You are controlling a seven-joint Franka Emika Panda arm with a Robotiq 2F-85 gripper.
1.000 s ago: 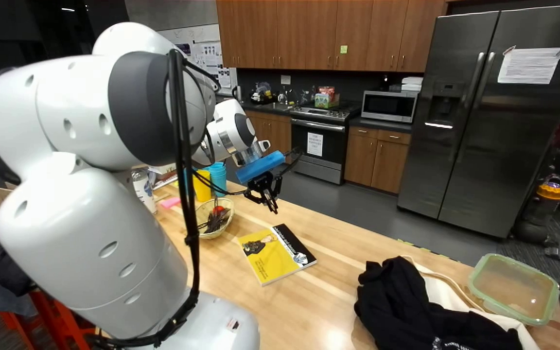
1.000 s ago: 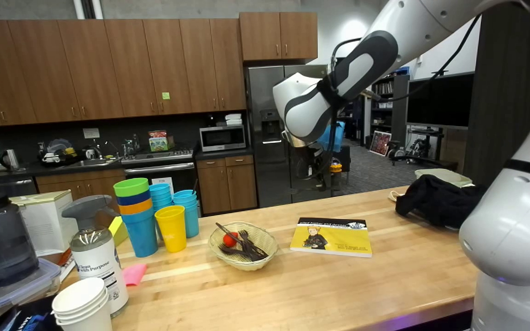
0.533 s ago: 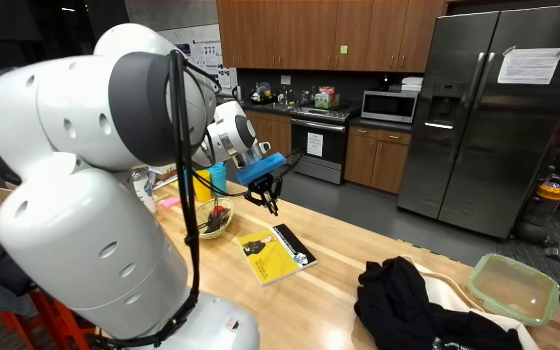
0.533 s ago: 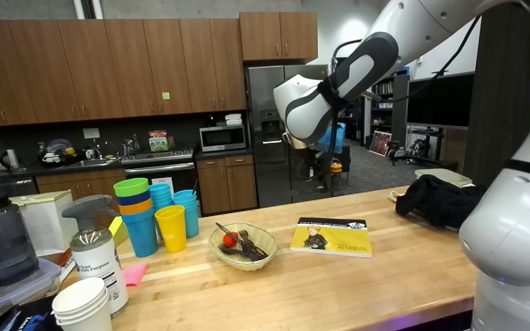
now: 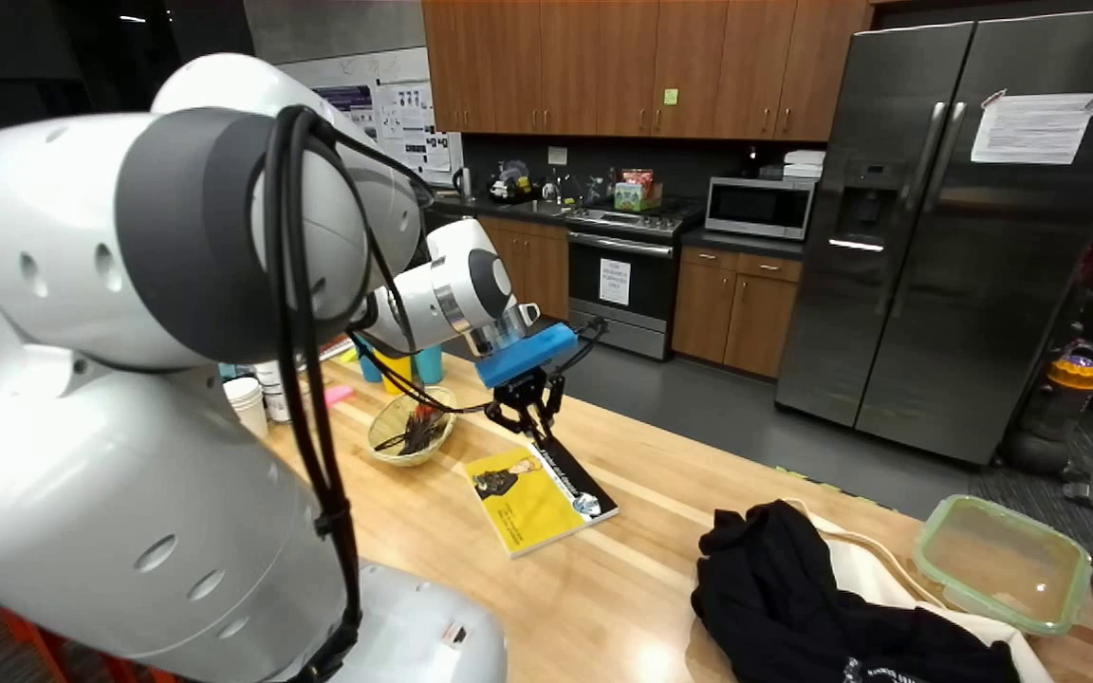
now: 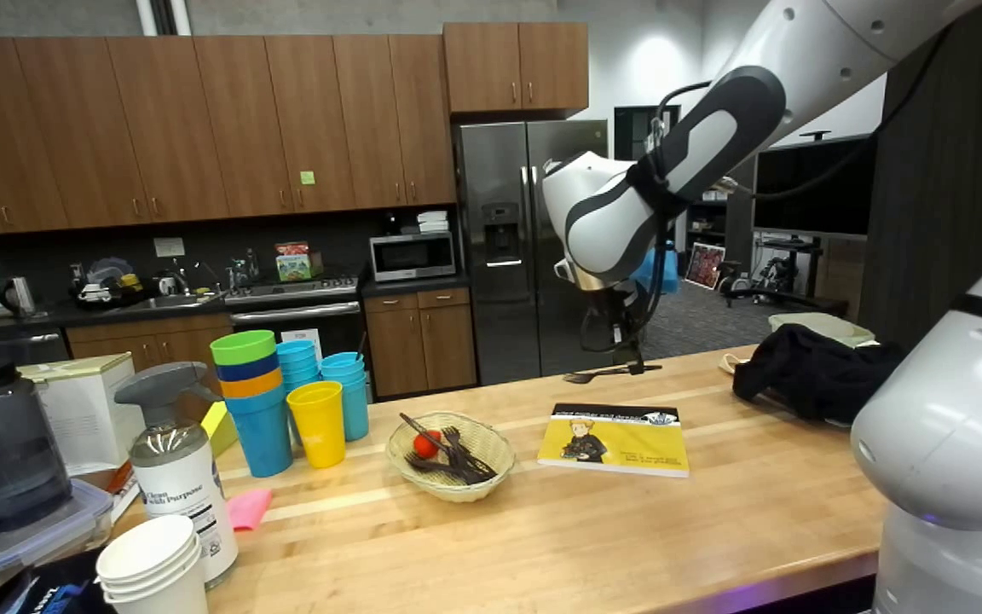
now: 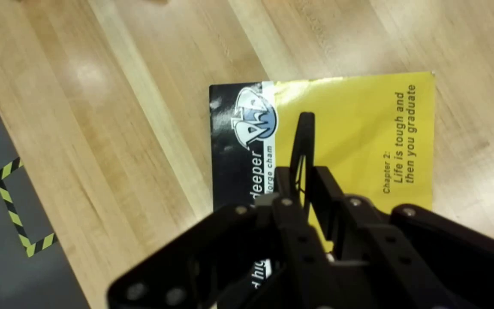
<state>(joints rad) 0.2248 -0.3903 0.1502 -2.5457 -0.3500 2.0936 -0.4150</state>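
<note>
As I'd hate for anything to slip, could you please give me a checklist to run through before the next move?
1. Claw shut on the fork: ok.
2. Firmness of that grip: cannot tell.
3. Fork apart from the book: ok, with a gap in an exterior view.
4. Bare table below the claw: not ok, the book lies there.
5. Basket upright: ok.
6. Yellow cup upright near the basket: ok.

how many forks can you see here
3 that I can make out: one fork held in the pincer, plus a fork and another fork in the basket. More may be hidden, as dark handles overlap there.
</note>
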